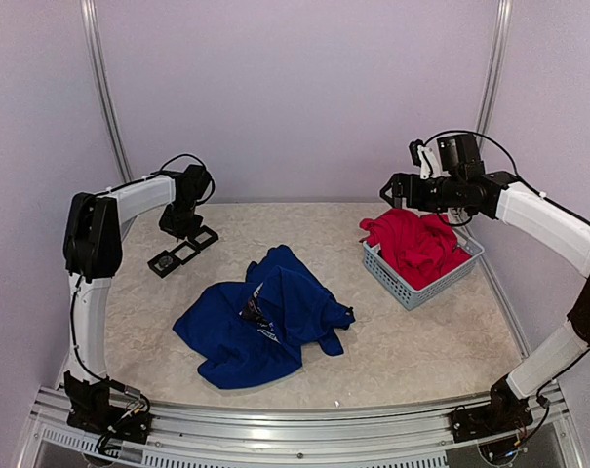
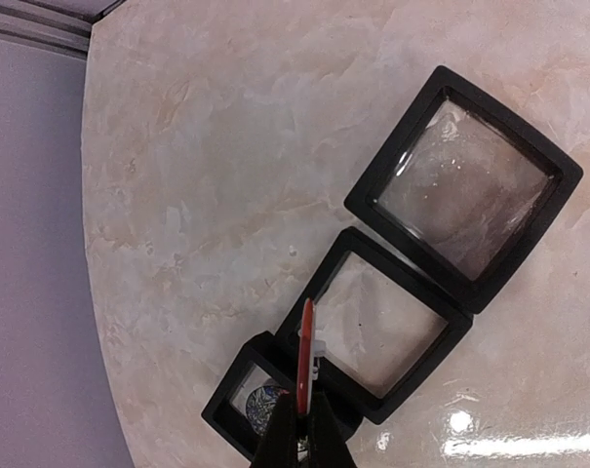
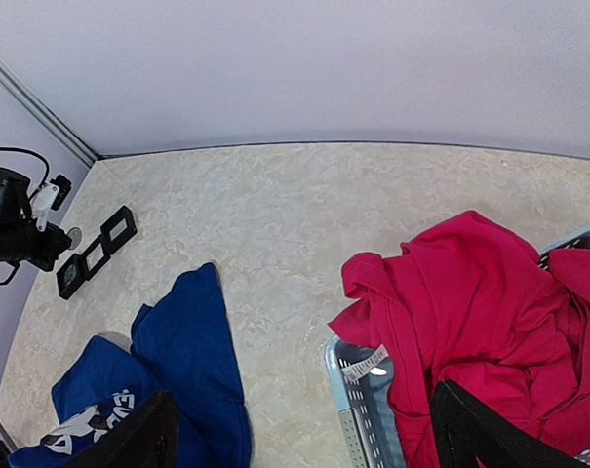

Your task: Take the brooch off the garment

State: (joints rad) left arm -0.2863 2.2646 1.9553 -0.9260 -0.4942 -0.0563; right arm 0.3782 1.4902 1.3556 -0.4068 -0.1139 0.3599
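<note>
Left gripper [image 2: 302, 408] nips a thin red piece [image 2: 306, 341] by its edge — light, likely slippery, maybe the brooch — right gripper [image 3: 299, 409] gapes wide.

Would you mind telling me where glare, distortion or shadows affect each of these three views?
Top external: soft, even light, with only a faint shadow beneath the blue T-shirt. Left wrist: bright glare spots on the table at lower right, and sheen on the clear film of the largest black frame. Right wrist: wide-angle distortion bows the table's far edge.
</note>
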